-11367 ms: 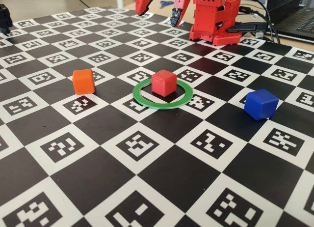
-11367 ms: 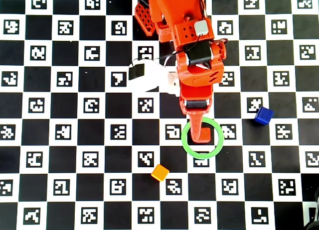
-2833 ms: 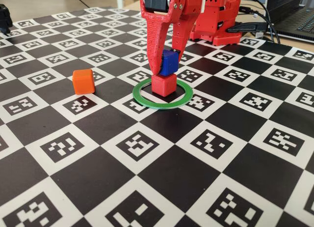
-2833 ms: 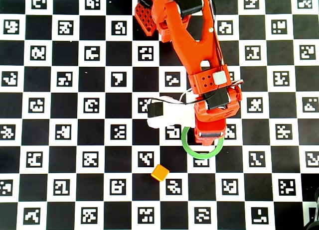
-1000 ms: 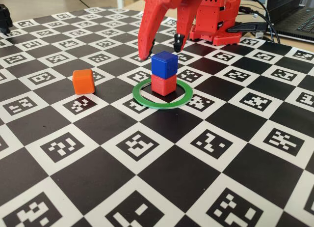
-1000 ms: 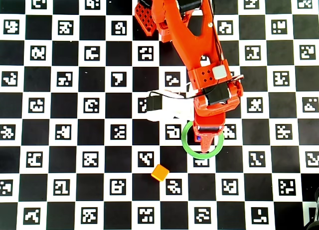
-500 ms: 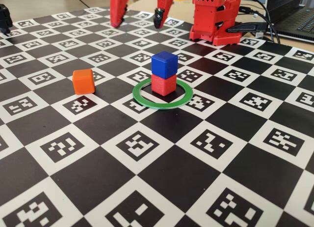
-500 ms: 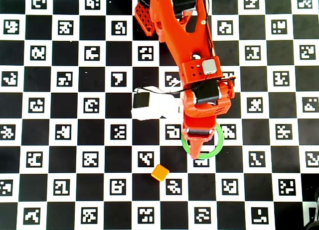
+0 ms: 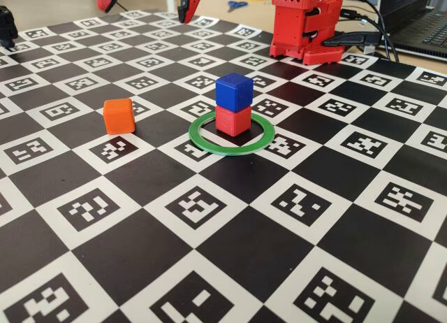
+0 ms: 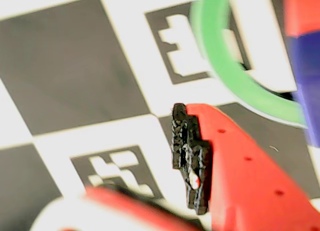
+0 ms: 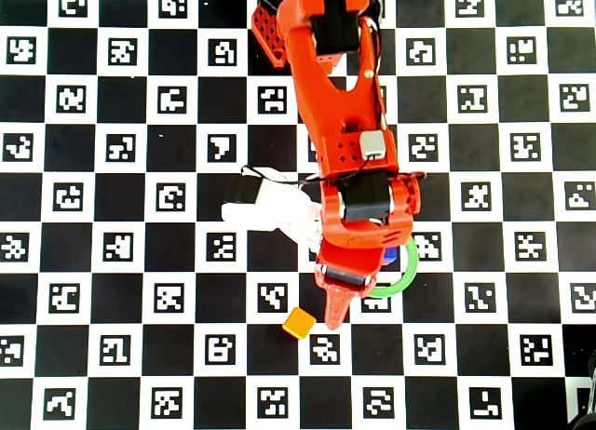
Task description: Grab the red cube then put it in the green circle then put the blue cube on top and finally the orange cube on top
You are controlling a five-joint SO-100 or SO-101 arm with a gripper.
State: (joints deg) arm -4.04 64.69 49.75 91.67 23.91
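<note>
Three cubes are on the desk (image 9: pixel 391 281), one of each colour, and one green circle (image 9: pixel 231 134). Inside the ring stands the red cube (image 9: pixel 232 119), and the blue cube (image 9: pixel 234 91) sits upright on top of it, a little turned against it. The orange cube (image 9: pixel 119 115) stands alone at a corner where black and white squares meet, well apart from the ring, to its left in the fixed view. In the overhead view it lies below and left of the ring (image 11: pixel 404 267), at (image 11: pixel 299 323), and my arm covers most of the stack, so only a small blue corner (image 11: pixel 389 257) shows there.

My tool (image 9: pixel 147 0) is high at the top edge of the fixed view, to the left of the stack, with its two fingertips (image 9: pixel 185 14) clearly apart and nothing between them. It touches no cube. In the overhead view one red finger (image 11: pixel 335 309) points down just beside the orange cube, but from this view I cannot tell its height over the desk. The wrist view is blurred: a red finger with a black ribbed pad (image 10: pixel 190 153) hangs over the checkered pattern, the green ring (image 10: pixel 220 66) curves at the upper right, and the blue cube (image 10: pixel 306 81) with the red one (image 10: pixel 302 11) shows at the right edge.
</note>
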